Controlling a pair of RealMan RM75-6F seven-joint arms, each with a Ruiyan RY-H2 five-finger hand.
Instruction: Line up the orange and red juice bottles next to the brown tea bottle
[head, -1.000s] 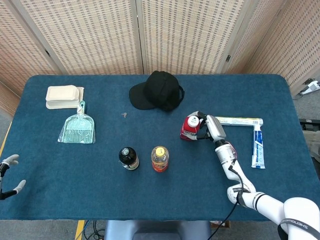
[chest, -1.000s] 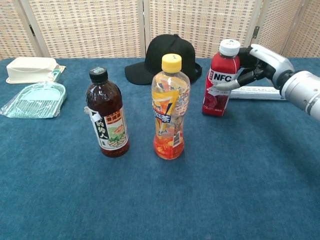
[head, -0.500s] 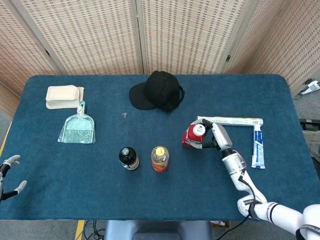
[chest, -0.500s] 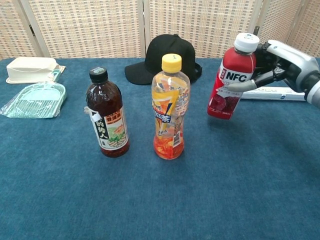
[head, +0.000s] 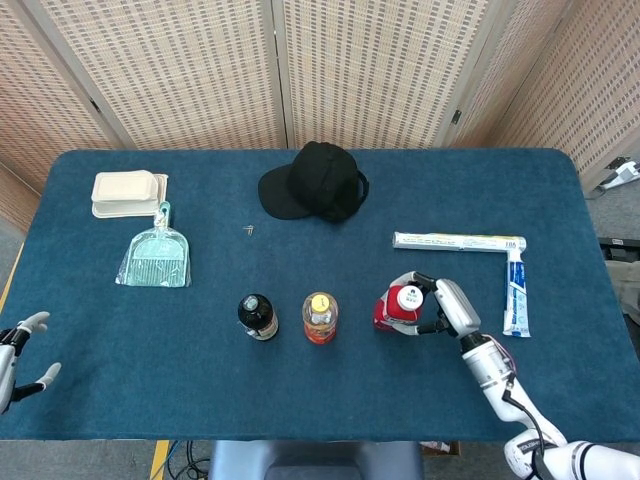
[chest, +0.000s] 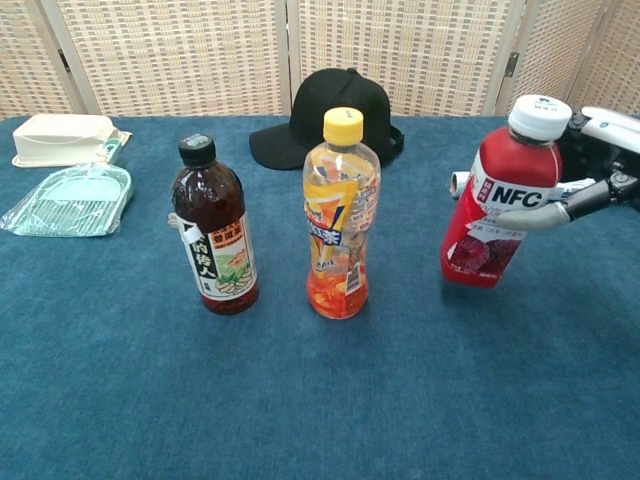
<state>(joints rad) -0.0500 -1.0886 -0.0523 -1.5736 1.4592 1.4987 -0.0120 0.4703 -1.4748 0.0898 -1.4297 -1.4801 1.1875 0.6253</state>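
We see right hand (head: 445, 308) gripping red plastic juice bottle (chest: 500, 209), tilted | carried nearer yellow-capped orange juice bottle (chest: 341, 214) | set-down pending

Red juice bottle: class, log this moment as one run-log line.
right hand: holds red juice bottle, tilted | orange bottle: upright beside tea bottle | left hand: idle, holds nothing | red not yet in line

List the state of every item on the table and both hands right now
brown tea bottle: upright, capped
orange juice bottle: upright, capped
red juice bottle: tilted, capped, held
right hand: grips red bottle
left hand: open, holding nothing
black cap: resting on table
dustpan: lying flat
white container: closed
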